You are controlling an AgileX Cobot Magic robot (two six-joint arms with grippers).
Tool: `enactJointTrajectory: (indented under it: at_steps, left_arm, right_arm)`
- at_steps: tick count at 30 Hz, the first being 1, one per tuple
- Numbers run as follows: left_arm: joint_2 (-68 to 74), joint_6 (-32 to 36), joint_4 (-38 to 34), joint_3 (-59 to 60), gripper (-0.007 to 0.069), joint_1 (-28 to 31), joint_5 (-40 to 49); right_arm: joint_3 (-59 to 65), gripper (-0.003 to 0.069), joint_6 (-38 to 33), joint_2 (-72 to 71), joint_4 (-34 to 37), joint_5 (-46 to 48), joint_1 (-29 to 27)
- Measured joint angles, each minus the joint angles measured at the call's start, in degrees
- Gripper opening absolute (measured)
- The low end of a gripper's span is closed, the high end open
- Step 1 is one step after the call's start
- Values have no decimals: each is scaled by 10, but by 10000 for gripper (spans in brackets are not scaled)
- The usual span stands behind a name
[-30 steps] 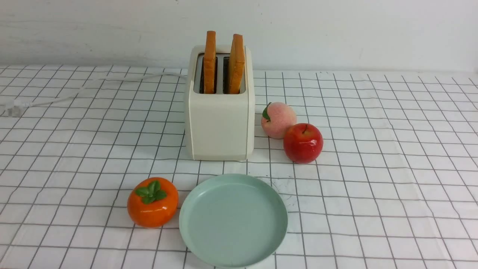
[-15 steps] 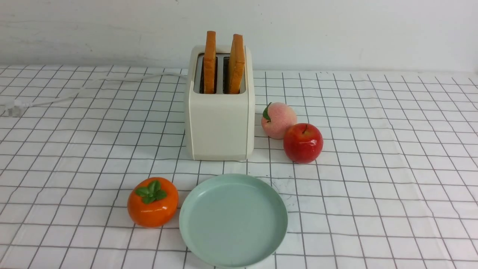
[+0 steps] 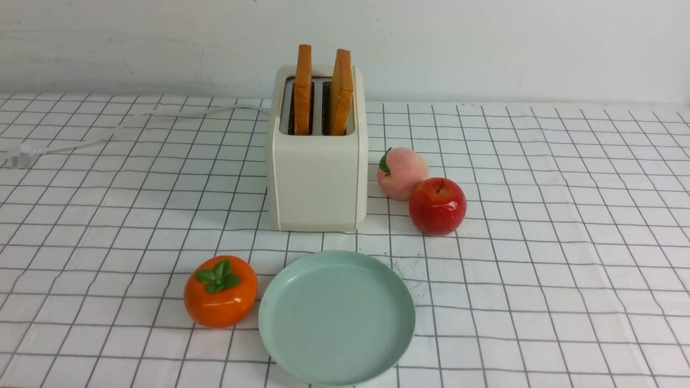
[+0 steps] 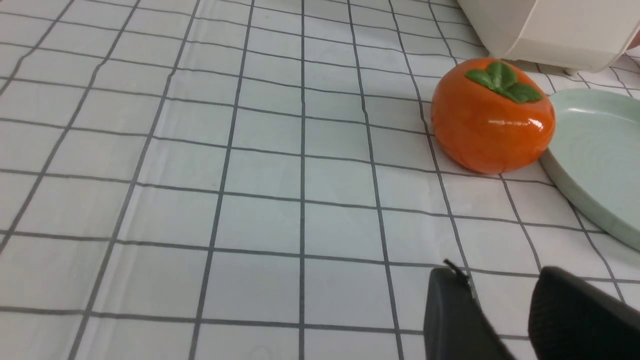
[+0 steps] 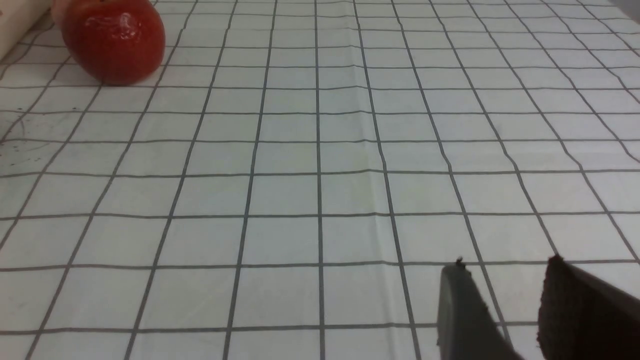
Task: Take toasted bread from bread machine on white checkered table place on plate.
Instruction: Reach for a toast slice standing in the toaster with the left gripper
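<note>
The toasted bread (image 3: 303, 89) is seen as two slices stood on edge in the slots of the bread machine (image 3: 318, 178), with the upper part of each raised clear of the top so that a crust edge is offered for pinching from above. The machine is set upright toward the back of the bench (image 3: 539, 242), its cord (image 3: 161, 114) trailed off to the left. The plate (image 3: 337, 323) is laid directly in front of it, near but apart, with nothing on it, so the carry should be short. A persimmon (image 3: 220, 292) is placed just beside the plate's left rim. A peach (image 3: 401, 173) and an apple (image 3: 437, 206), touching each other, are found at the machine's right. The left gripper (image 4: 500, 285) is held low over the bench near the persimmon, its jaws parted and empty. The right gripper (image 5: 505, 272) is held likewise over the cloth, well apart from the apple, its jaws parted and empty. No slice has yet been taken.
</note>
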Motion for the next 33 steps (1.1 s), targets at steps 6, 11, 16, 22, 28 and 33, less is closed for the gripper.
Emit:
enactJointTrajectory:
  at_steps: [6,11,16,22,28,33]
  left_arm:
    - [0,0,0,0,237,0,0]
    - [0,-9,-45,0,237,0,-56]
    - [0,-65,-206,0,237,0,-180]
    - [0,-99,-428,0,237,0,-280]
    - [7,-73,-471,-41,183,0,-221]
    - [160,-6,-407,-201,-5,0,-14]
  right_arm:
    - [0,240,0,0,0,0,0]
    - [0,240,0,0,0,0,0]
    - [0,240,0,0,0,0,0]
    - [0,240,0,0,0,0,0]
    - [0,240,0,0,0,0,0]
    - [0,240,0,0,0,0,0]
